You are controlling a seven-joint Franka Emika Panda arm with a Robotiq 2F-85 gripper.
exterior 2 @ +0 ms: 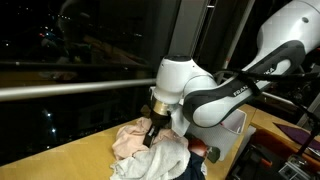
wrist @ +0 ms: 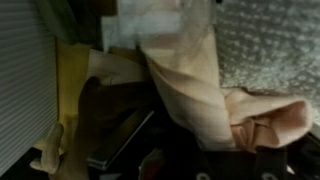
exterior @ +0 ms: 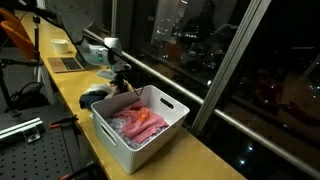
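A beige cloth (wrist: pixel 190 95) fills the wrist view, stretched and bunched close to the camera. My gripper (wrist: pixel 198 150) appears shut on it, though the fingers are mostly hidden in the dark. In an exterior view the gripper (exterior 2: pixel 152 133) points down into a pile with the beige cloth (exterior 2: pixel 128 143) and a white cloth (exterior 2: pixel 150 166). In an exterior view the gripper (exterior: pixel 121 84) hangs at the far-left corner of a white basket (exterior: pixel 172 106) holding pink and orange clothes (exterior: pixel 140 125).
A dark cloth (exterior: pixel 96 95) lies on the wooden counter (exterior: pixel 200 160) beside the basket. A laptop (exterior: pixel 68 63) and a bowl (exterior: pixel 62 45) sit farther along. A window with a metal frame (exterior: pixel 225 70) runs along the counter.
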